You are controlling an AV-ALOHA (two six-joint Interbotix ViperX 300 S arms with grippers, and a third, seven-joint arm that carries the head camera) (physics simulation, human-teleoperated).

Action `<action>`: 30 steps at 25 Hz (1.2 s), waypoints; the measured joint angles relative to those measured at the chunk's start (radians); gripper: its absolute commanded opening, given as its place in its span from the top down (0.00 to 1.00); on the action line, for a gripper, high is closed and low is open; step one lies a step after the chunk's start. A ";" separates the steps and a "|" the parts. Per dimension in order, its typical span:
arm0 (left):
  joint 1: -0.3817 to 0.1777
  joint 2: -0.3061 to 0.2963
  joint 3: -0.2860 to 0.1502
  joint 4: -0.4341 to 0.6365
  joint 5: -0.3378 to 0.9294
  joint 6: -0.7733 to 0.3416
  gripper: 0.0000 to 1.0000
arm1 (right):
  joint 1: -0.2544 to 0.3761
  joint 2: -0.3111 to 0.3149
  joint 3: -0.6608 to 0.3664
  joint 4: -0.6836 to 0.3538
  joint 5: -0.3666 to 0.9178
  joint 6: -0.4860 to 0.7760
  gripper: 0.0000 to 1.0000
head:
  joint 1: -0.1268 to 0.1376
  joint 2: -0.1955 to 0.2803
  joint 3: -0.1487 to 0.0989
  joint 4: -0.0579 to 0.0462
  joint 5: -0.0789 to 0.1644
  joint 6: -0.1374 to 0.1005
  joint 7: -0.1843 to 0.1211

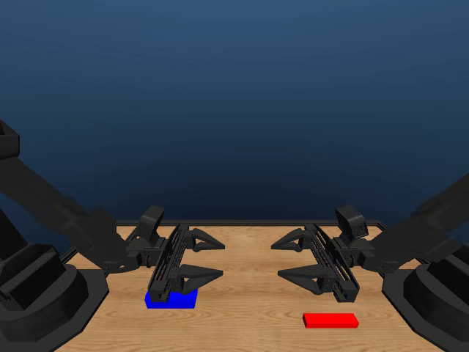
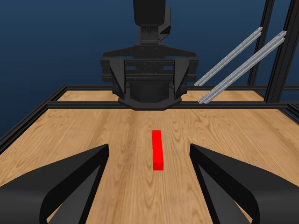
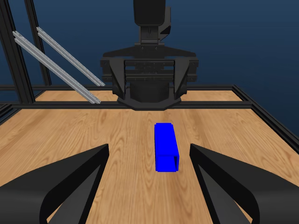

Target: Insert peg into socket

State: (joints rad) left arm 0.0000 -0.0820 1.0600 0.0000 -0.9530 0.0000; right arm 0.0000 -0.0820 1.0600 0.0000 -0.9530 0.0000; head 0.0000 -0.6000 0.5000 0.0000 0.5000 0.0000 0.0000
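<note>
The blue socket (image 1: 171,299) lies on the wooden table (image 1: 249,312) at the front left, partly under my left gripper (image 1: 220,259). That gripper hangs above the table, open and holding nothing. The red peg (image 1: 330,320) lies flat at the front right, just in front of and below my right gripper (image 1: 277,260), which is also open and empty. In the left wrist view the peg (image 2: 158,150) lies lengthwise on the wood ahead of the two spread jaws. In the right wrist view the socket (image 3: 166,147) lies ahead of that gripper's spread jaws, its hollow end facing the camera.
A black frame rail (image 2: 60,103) borders the table. Each wrist view shows the opposite arm (image 2: 149,79) standing across the table. Two slanted aluminium bars (image 2: 233,60) rise beside it. The arm bases (image 1: 40,290) stand at the table's left and right sides.
</note>
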 measured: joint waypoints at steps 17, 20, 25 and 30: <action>0.033 -0.045 0.172 -0.090 -0.010 -0.094 0.00 | 0.000 0.095 -0.068 0.120 0.133 0.038 0.00 | 0.039 0.163 -0.069 0.014 0.054 0.032 0.000; 0.065 -0.108 0.221 -0.114 0.132 -0.097 0.00 | -0.020 0.145 -0.101 0.093 0.137 0.061 0.00 | 0.051 0.250 -0.114 0.019 0.049 0.043 0.011; 0.086 -0.154 0.267 -0.110 0.314 -0.137 0.00 | -0.060 0.206 -0.131 0.051 0.135 0.109 0.00 | 0.071 0.387 -0.194 0.025 0.060 0.060 0.019; 0.064 -0.108 0.282 -0.093 0.412 -0.206 0.00 | -0.101 0.248 -0.136 0.028 0.129 0.161 0.00 | 0.084 0.474 -0.252 0.028 0.083 0.066 0.011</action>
State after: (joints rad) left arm 0.0642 -0.1902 1.3417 -0.0932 -0.5413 -0.2064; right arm -0.1005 0.1663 0.9242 0.0282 -0.8241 0.1607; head 0.0844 -0.1265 0.2476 0.0279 0.5830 0.0660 0.0107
